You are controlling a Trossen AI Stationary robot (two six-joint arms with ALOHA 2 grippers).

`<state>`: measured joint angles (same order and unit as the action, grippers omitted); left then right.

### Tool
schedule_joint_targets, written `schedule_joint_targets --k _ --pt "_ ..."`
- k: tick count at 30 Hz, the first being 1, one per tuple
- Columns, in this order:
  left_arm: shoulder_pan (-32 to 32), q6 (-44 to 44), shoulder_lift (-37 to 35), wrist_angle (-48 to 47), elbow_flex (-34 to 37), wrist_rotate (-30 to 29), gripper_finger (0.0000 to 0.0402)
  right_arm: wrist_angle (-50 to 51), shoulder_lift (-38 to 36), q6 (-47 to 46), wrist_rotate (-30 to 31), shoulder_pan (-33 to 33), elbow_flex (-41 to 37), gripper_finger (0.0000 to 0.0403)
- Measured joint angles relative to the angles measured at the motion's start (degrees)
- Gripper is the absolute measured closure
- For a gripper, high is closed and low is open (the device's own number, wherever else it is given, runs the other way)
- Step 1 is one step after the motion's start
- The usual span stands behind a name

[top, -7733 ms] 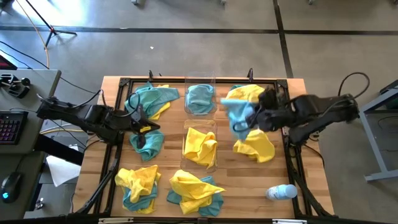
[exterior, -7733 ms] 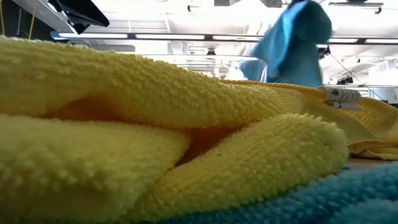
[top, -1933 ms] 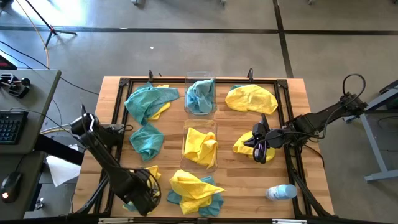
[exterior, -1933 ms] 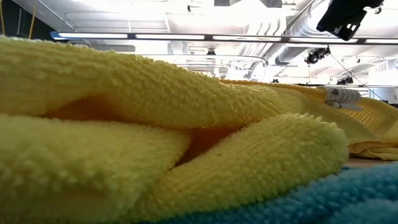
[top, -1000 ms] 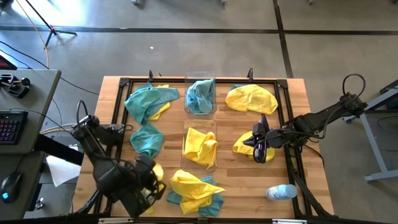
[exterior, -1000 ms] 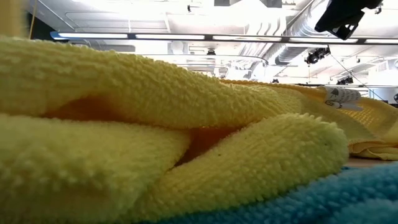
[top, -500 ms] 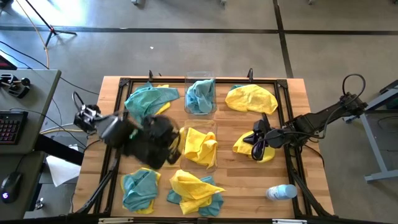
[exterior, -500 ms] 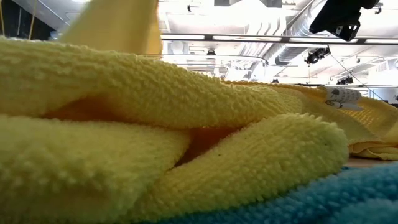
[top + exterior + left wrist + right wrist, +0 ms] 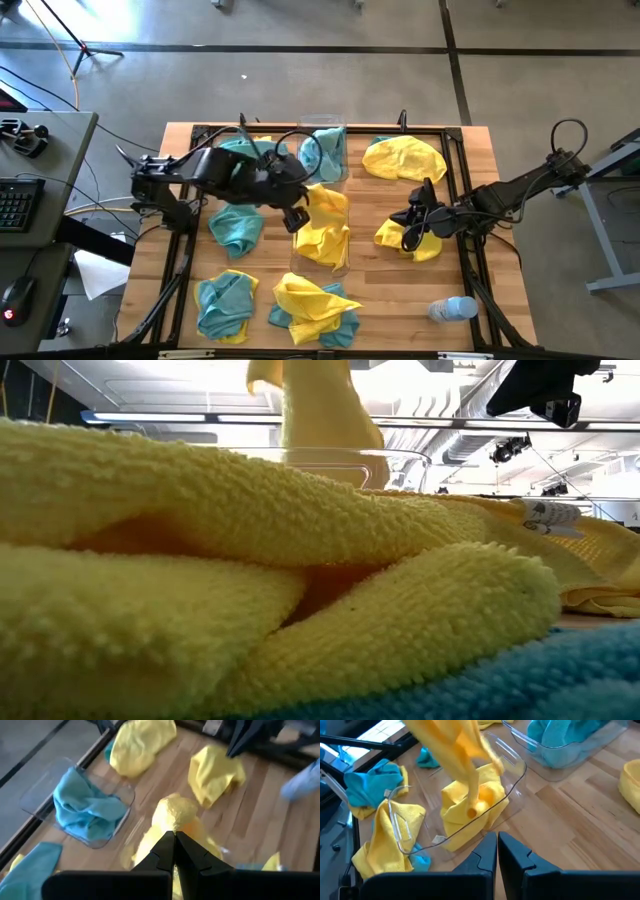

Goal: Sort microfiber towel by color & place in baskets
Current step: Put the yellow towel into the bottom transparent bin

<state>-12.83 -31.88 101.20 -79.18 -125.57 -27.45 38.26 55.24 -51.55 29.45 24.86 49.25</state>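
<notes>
- High view: I see my left gripper reached in over the middle of the bench, its fingers pinched on a yellow towel that hangs just past them, over the near basket, which already holds yellow cloth. Beyond that sits the far basket with teal towels in it. My right gripper hovers above a loose yellow towel on its own side, fingers drawn together; I cannot tell from here whether any cloth is caught between them. More yellow and teal towels lie scattered around, and a clear plastic bottle lies near the bench's front corner on the right arm's side.
- Low view: a heap of yellow towelling fills most of the picture. Above it the held yellow towel dangles over a clear basket rim.
- Left wrist view: my left fingers are closed tight on the yellow towel, which bunches just ahead of their tips. The teal-filled basket lies off to one side of them.
- Right wrist view: my right fingers stand nearly together with only a narrow slit between. Ahead of them the yellow towel hangs into the near basket.
</notes>
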Motion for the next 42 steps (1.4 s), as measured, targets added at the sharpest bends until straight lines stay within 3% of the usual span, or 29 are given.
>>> schedule_joint_targets --k 7,13,19,26,42 --pt "0.9 4.6 1.5 1.0 7.3 4.9 0.0401 0.0 1.4 -1.0 2.2 -0.1 0.0 0.0391" --pt "3.8 11.7 1.8 14.7 19.9 11.6 0.0401 0.0 2.6 -1.1 2.3 -0.1 0.0 0.0391" --pt "7.8 12.1 1.7 20.8 31.3 13.7 0.0401 -0.1 3.3 -1.5 2.2 -0.1 0.0 0.0391" --pt "10.3 13.6 1.7 38.7 43.9 21.1 0.0401 -0.1 3.3 -2.2 2.1 -0.1 0.0 0.0391" --pt "9.3 17.5 1.7 55.3 58.7 20.9 0.0401 0.1 3.3 -2.4 2.1 -0.1 0.0 0.0391"
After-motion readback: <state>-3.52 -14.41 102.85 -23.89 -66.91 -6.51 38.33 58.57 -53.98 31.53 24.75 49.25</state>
